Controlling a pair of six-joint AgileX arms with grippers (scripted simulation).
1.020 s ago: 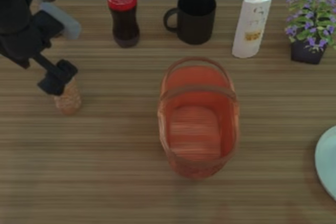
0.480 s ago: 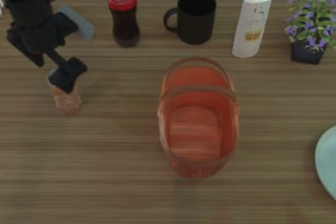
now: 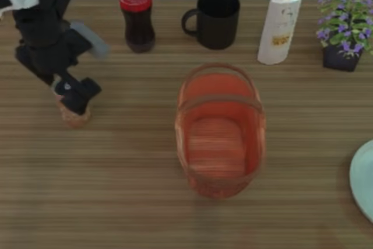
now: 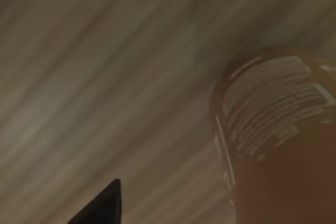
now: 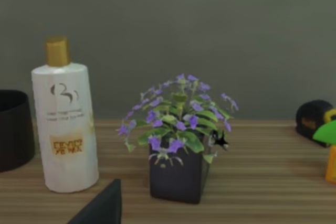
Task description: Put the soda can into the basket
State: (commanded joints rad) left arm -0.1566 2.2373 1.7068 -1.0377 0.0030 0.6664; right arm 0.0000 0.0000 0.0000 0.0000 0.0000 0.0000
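Wooden table [image 3: 116, 202] bears basket [image 3: 220, 132]; soda can [image 3: 74, 116] seemingly stands left.

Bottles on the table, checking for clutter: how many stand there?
2. The red-labelled cola bottle at the far edge, left of the black mug; the white gold-capped lotion bottle right of it.

Cola bottle [image 3: 134, 9], black mug [image 3: 214, 19], lotion bottle [image 3: 280, 21], flowerpot [image 3: 344, 30]

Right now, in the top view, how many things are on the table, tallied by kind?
Drink containers: 2, cola bottle and soda can, under the left end effector
Mugs: 1, black mug
Lotion bottles: 1
Potted plants: 1
Baskets: 1
Plates: 1, pale plate cut off at the right edge
Total: 7
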